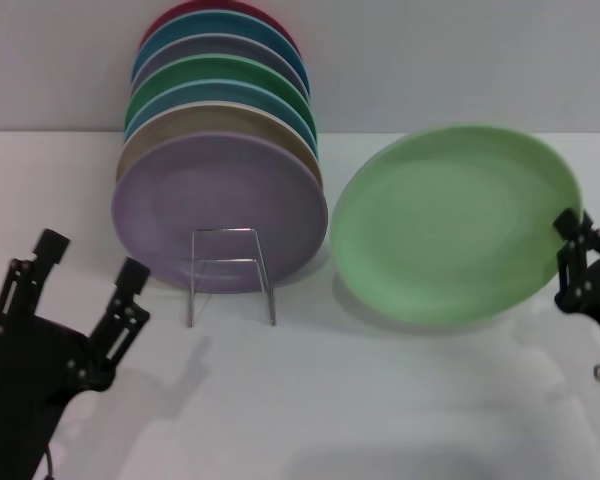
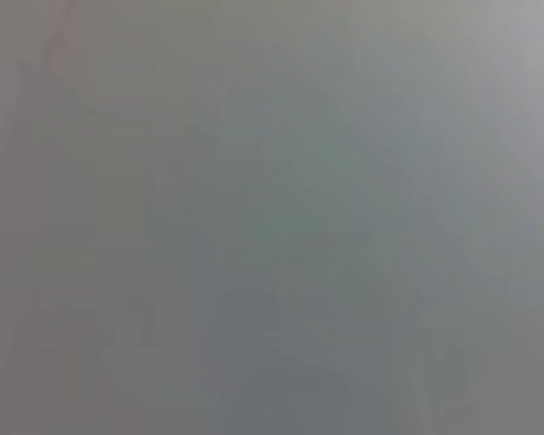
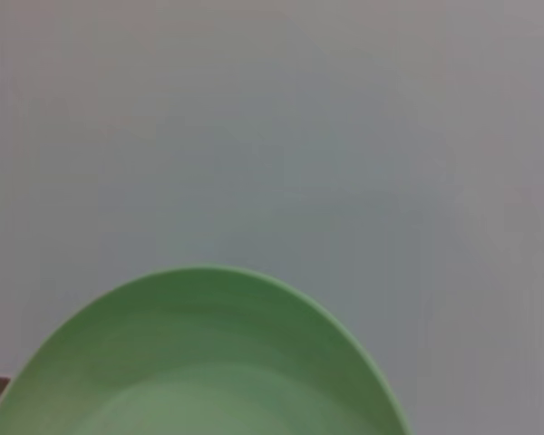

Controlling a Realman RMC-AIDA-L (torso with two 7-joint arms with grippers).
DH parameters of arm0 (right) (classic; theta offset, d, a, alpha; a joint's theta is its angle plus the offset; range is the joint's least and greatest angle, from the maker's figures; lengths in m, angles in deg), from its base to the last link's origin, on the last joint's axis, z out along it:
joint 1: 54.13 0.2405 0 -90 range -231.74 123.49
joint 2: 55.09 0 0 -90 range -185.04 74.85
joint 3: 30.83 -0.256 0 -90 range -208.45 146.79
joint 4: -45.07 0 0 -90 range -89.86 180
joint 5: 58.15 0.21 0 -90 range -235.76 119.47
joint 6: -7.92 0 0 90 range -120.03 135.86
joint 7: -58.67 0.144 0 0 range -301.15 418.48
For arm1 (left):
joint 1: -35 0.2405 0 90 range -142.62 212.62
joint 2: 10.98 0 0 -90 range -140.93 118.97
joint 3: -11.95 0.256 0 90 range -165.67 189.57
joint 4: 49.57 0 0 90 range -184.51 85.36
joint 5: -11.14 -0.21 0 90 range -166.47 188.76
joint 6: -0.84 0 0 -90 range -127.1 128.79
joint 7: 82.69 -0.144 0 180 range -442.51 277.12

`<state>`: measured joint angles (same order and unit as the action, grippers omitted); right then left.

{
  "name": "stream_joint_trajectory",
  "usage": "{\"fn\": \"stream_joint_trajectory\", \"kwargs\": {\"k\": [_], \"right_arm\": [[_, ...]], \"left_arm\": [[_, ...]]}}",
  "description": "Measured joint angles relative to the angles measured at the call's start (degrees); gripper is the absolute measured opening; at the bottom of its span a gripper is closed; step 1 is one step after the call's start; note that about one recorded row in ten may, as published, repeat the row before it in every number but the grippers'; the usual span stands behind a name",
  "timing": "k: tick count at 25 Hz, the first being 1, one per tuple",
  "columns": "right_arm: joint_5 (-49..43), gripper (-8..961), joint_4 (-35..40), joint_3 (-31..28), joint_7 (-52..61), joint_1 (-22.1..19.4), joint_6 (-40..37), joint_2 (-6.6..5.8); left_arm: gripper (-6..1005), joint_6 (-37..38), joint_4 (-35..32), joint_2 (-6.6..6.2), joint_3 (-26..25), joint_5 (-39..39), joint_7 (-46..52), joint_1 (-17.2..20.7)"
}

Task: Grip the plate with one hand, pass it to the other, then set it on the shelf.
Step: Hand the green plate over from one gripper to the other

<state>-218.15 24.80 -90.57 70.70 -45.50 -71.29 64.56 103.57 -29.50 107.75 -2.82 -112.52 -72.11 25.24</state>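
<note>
The light green plate (image 1: pixel 450 225) hangs tilted above the white table at the right, its face turned toward me. My right gripper (image 1: pixel 572 248) is shut on its right rim. The right wrist view shows only the plate's (image 3: pixel 208 362) curved edge against a grey background. My left gripper (image 1: pixel 90 262) stands open and holds nothing at the lower left, well apart from the plate. The wire shelf (image 1: pixel 230 275) stands between the two grippers, its squared front loop bare in front of a lilac plate (image 1: pixel 220 200). The left wrist view shows only blank grey.
Several plates stand upright in a row on the rack behind the lilac one, among them tan, blue, dark green (image 1: pixel 220 78) and red. The white table (image 1: pixel 380 400) reaches the front edge, and a pale wall stands behind.
</note>
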Motion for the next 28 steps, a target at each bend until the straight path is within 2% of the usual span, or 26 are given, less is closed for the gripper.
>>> {"fn": "stream_joint_trajectory", "kwargs": {"k": [4, 6, 7, 8, 9, 10, 14, 16, 19, 24, 28], "right_arm": [[2.95, 21, -2.4, 5.16, -3.18, -2.44, -0.27, 0.17], [11.27, 21, -5.7, 13.68, -9.22, -3.92, -0.09, 0.19], [11.27, 21, -5.7, 13.68, -9.22, -3.92, -0.09, 0.19], [14.62, 21, -6.83, 16.77, -12.06, -4.34, -0.15, 0.19], [20.42, 21, -9.21, 22.94, -17.55, -5.14, -0.39, 0.2], [20.42, 21, -9.21, 22.94, -17.55, -5.14, -0.39, 0.2], [32.26, 22, -14.41, 35.08, -30.37, -6.61, -2.57, 0.22], [34.25, 22, -14.98, 36.55, -31.96, -6.78, -3.14, 0.22], [41.51, 22, -17.42, 42.78, -38.88, -7.44, -6.44, 0.23], [45.08, 22, -20.12, 47.25, -48.6, -7.82, -9.13, 0.23], [45.21, 21, -20.59, 47.83, -51.49, -7.83, -9.33, 0.18]], "left_arm": [[805, -1.63, 0.11, 0.25, 3.78, 0.0, -2.12, -0.18], [804, -2.97, 0.76, 0.25, 4.94, 0.01, -4.13, -0.35], [804, -2.97, 0.76, 0.25, 4.94, 0.01, -4.13, -0.35], [804, -4.03, 1.41, 0.27, 5.45, 0.0, -5.46, -0.4], [804, -5.46, 2.01, 0.28, 5.99, 0.0, -6.97, -0.44], [804, -6.02, 2.14, 0.27, 6.33, 0.0, -7.4, -0.5], [803, -8.01, 1.99, 0.23, 6.84, 0.0, -7.74, -1.0], [803, -8.43, 1.94, 0.21, 6.87, 0.0, -7.75, -1.16], [802, -10.08, 1.9, 0.19, 6.87, 0.0, -7.78, -1.91], [801, -12.87, 1.95, 0.14, 6.7, 0.0, -7.86, -3.15], [801, -14.63, 2.05, 0.21, 6.61, 0.0, -7.86, -3.58]]}}
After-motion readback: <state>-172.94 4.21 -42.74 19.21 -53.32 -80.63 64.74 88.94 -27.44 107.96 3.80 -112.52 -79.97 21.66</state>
